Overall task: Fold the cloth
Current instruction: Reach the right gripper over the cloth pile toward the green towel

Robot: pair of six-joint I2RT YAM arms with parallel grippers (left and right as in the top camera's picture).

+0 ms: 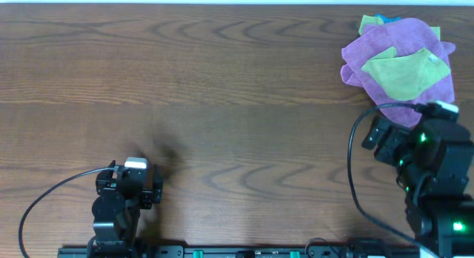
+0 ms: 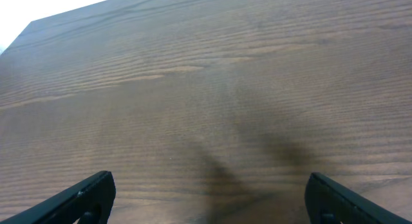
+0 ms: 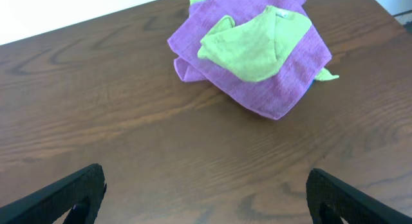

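Observation:
A crumpled pile of cloths lies at the far right of the table: a purple cloth [image 1: 385, 54] with a green cloth [image 1: 406, 71] on top, and bits of another green and a blue cloth showing at its far edge. In the right wrist view the purple cloth [image 3: 212, 63] and the green cloth [image 3: 251, 47] lie ahead of the fingers. My right gripper [image 3: 206, 195] is open and empty, just short of the pile [image 1: 404, 132]. My left gripper [image 2: 209, 198] is open and empty over bare wood at the front left [image 1: 129, 180].
The brown wooden table [image 1: 222, 102] fills the view. Its far edge meets a white wall. A black cable [image 1: 354, 176] loops beside the right arm and another [image 1: 44, 199] beside the left arm.

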